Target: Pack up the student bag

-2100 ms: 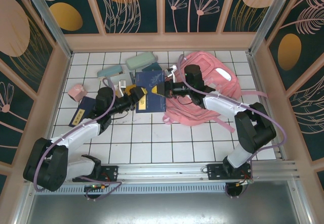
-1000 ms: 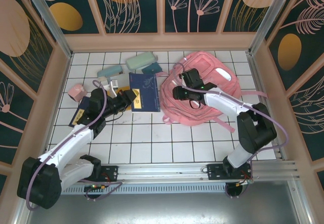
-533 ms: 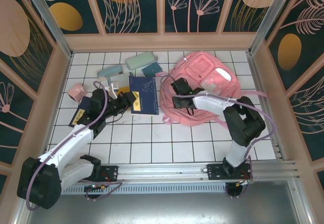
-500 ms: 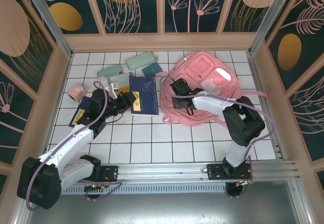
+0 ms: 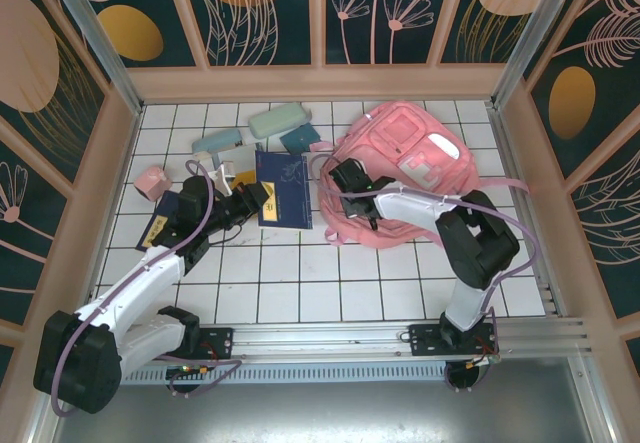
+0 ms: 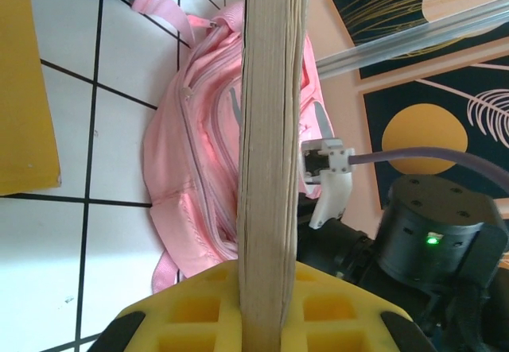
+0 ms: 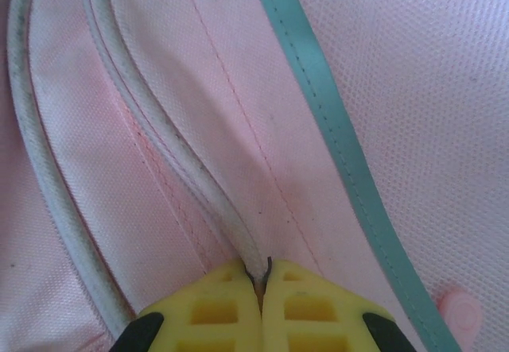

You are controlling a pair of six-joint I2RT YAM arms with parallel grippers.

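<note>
The large pink fabric backpack (image 5: 420, 178) lies upper right of centre on the white tiled table (image 5: 300, 273). The right gripper (image 7: 261, 282), pressed together, pinches its pale piped seam (image 7: 183, 169). The left gripper (image 6: 266, 292) clamps a dark blue hardback book (image 5: 283, 185) edge-on.

No word, number or brand can be read anywhere. The dark blue rectangular book (image 5: 283, 185) has pale line markings on its cover, too small to make out, and the small yellow label (image 5: 156, 231) on the dark flat booklet (image 5: 162, 215) left of it is equally illegible. The white patches on the large pink fabric backpack (image 5: 420, 163), right of the book, show no legible print.
</note>
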